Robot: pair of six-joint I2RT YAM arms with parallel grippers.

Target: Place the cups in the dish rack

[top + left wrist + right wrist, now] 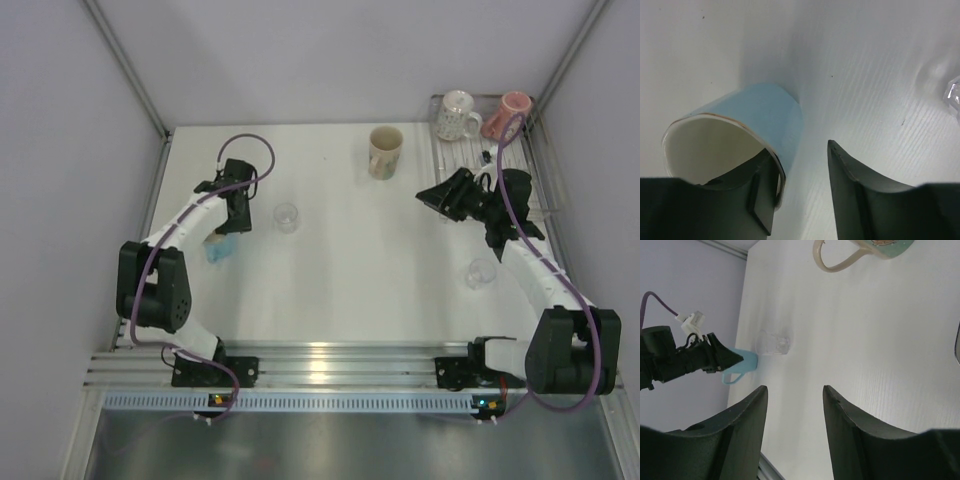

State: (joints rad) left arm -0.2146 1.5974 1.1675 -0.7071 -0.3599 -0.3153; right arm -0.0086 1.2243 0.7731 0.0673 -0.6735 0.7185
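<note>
Straddles wall of small light-blue ceramic cup (pixel 755 120), apparently tipped over on white desk (pixel 340 260), with left jaws parted. Holds right jaws spread, empty, beside silver wire dish rack (pixel 447 160).

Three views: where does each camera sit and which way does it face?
Top external: above and behind the robot, looking down on the table; the left arm and right arm show.
Left wrist: looks down past the left gripper at the blue cup.
Right wrist: looks across the table past the right gripper toward the left gripper.
Shared: the blue cup appears in all three.
</note>
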